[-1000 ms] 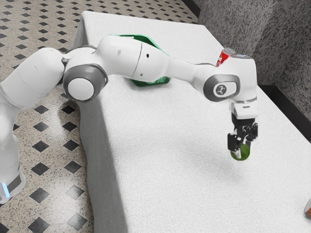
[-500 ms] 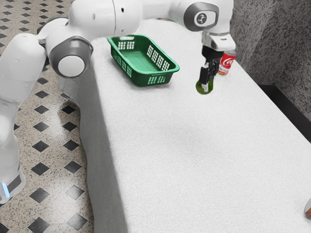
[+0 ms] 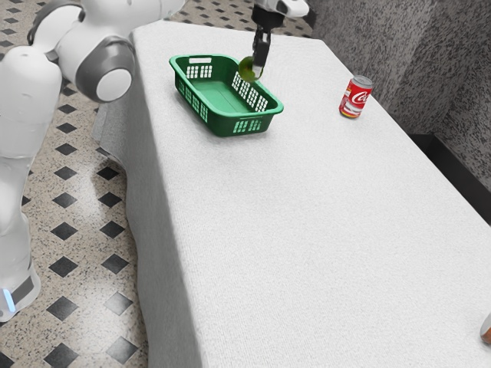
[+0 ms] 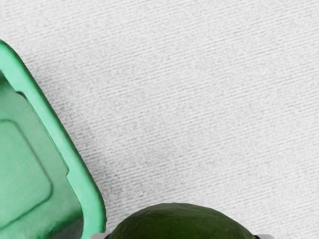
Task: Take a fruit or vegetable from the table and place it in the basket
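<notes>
Held item: dark green, rounded, avocado-like fruit (image 3: 245,69), off the table and close to the far long wall of the basket in the exterior view; not deposited.
Jaws: black two-finger gripper (image 3: 257,70) pinching the fruit from two sides; firmness of the grip cannot be told.
Receptacle: green plastic basket with lattice-cut walls (image 3: 222,123), upright on the white cloth-covered table (image 3: 307,230), nothing seen inside.
Rim clearance: doubtful. The wrist view puts the fruit just beside the rim; whether any of it overhangs the opening cannot be told.
Principal hazard: release at this spot could land the fruit on the rim or outside on the cloth, the cause being too little travel inward.
Secondary hazard: lowering before centring could catch the fruit or a finger on the wall, tipping or pushing the basket.
Grip hazard: a rounded skin may roll out if knocked against the rim.
Bystander: red and silver drinks can (image 3: 357,96), upright, well apart from the basket; low risk, unless a dropped fruit rolls that way.
Required: shift inward over the basket floor, then lower and release.
</notes>
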{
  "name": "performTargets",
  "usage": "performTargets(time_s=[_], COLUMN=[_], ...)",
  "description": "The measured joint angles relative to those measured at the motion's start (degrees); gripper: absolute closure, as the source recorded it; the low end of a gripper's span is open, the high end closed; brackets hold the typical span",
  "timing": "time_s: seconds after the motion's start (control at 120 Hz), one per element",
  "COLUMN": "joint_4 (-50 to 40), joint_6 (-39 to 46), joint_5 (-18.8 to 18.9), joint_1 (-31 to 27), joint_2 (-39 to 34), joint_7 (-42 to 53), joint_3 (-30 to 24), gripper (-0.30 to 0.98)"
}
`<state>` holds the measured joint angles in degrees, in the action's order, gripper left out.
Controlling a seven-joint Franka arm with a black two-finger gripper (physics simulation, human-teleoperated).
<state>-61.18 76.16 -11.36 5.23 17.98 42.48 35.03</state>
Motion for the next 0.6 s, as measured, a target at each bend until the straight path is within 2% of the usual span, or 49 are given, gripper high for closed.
performTargets(time_s=[0.2, 0.342, 0.483, 0.6], joint_4=[-1.8, -2.0, -2.0, -2.0], joint_6=[-3.2, -4.1, -3.5, -1.2], joint_5=[0.2, 0.1, -0.2, -3.0], joint_1=[-1.4, -6.3, -8.7, -9.0], joint_2=[0.2, 0.7, 1.6, 4.2], joint_7=[-2.4, -3.9, -5.3, -6.4], joint_3=[7.6, 8.2, 7.9, 7.7], gripper=[0.55, 0.55, 0.55, 0.57])
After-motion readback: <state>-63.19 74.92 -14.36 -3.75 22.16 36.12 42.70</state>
